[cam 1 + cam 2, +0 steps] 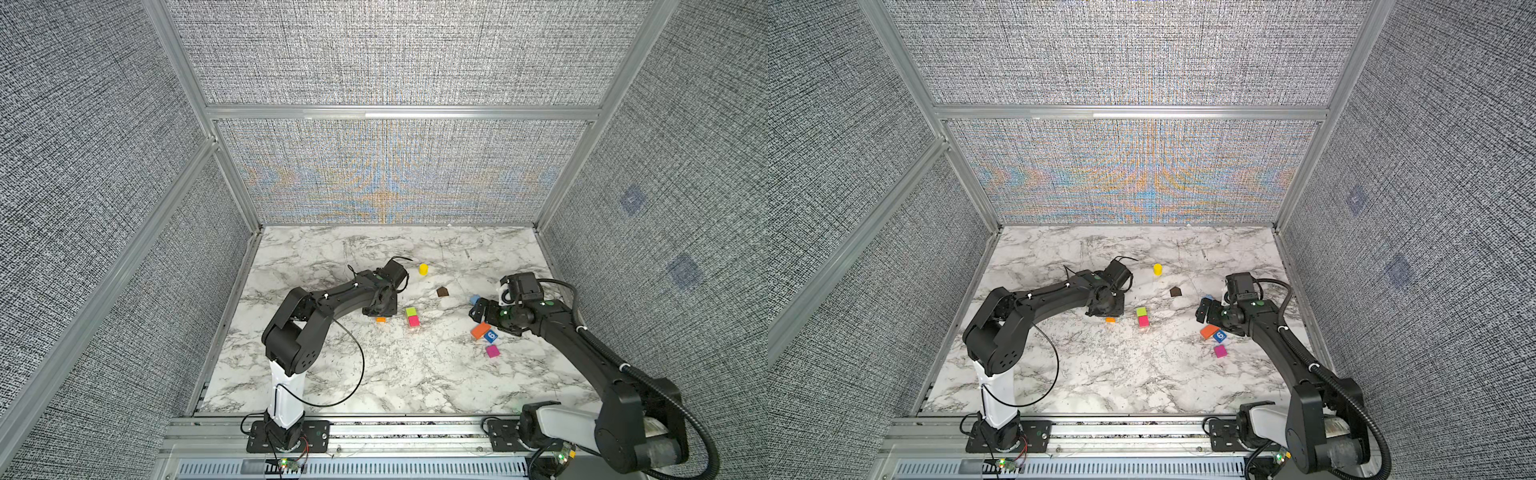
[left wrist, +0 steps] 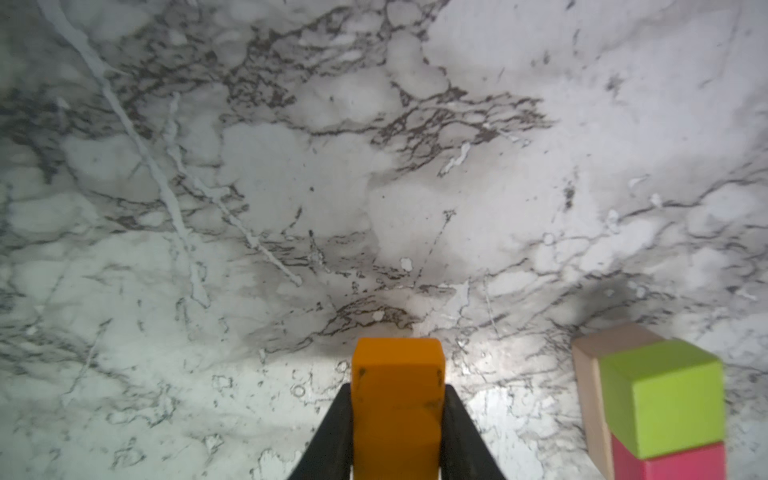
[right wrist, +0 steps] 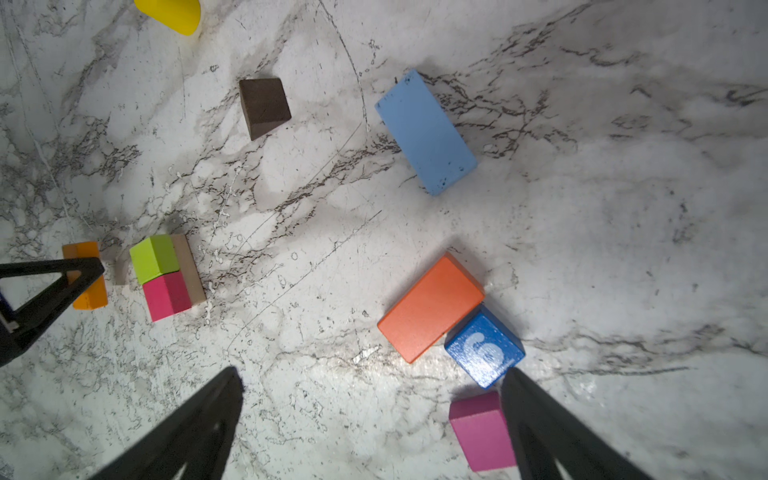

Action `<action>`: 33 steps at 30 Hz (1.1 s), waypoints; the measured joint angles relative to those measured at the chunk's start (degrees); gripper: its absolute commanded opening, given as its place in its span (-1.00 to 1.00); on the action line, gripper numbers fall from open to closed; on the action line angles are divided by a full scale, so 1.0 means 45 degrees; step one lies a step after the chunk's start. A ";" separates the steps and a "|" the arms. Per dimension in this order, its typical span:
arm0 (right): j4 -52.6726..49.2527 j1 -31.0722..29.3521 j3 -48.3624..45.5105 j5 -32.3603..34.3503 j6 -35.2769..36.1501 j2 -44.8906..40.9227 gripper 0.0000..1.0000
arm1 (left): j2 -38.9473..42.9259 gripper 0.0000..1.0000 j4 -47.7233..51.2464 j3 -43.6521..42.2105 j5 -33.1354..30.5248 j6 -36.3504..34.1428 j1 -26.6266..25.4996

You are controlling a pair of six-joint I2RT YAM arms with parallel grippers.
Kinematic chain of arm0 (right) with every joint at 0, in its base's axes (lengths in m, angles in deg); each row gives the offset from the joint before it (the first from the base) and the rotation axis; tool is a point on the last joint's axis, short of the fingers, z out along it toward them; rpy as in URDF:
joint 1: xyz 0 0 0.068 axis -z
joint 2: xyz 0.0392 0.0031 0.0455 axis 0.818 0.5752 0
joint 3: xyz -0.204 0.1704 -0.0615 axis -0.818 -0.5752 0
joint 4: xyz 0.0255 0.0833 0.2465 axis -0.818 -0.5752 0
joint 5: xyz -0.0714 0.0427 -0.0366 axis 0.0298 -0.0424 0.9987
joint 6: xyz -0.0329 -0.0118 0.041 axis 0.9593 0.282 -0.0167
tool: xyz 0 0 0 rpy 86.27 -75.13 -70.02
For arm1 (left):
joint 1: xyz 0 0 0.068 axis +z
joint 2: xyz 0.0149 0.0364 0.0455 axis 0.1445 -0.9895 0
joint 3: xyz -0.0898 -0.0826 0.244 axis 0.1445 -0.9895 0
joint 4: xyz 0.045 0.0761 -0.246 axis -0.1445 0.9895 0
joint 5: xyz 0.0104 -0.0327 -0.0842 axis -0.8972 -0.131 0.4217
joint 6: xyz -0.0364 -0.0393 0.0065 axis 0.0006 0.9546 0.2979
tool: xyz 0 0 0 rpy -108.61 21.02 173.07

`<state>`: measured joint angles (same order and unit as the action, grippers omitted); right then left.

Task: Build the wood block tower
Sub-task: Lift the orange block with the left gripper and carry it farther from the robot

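Between left end effector point(image 2: 397, 392) fingers point(image 2: 332, 436), snug-looking: orange brick point(image 2: 397, 370)

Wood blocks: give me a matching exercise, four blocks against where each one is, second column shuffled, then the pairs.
1 green cube
2 small orange block
3 blue cube marked 6
4 yellow cylinder

A touching the orange brick
B standing alone, nearest the back wall
C gripped by the left hand
D pressed against the pink cube

Pairs: 1-D, 2-C, 3-A, 4-B
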<state>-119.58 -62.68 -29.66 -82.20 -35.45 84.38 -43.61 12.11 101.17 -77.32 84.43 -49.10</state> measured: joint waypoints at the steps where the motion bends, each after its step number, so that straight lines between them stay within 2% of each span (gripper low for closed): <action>1: 0.0000 0.0000 0.0000 -0.0005 0.0000 -0.0005 0.98 | 0.0029 -0.43 0.0049 0.0058 0.0102 -0.0039 -0.0010; 10: 0.0000 0.0000 -0.0010 -0.0053 -0.0005 -0.0204 0.98 | 0.0393 -0.47 0.1180 0.1025 0.0146 -0.0189 -0.0102; 20: 0.0083 0.0000 -0.0452 0.0301 -0.0539 -0.0899 0.98 | 0.0141 -0.47 0.2069 0.2288 0.0073 0.1462 -0.0588; 33: 0.0083 0.0078 -0.0554 0.0903 -0.1705 -0.0971 0.98 | -0.1156 -0.47 0.2943 0.4080 -0.0957 0.3920 -0.1938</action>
<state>-119.21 -62.33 -32.15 -78.14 -43.12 80.01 -48.82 25.35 119.53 -81.63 102.07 -57.83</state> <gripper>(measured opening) 0.991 0.325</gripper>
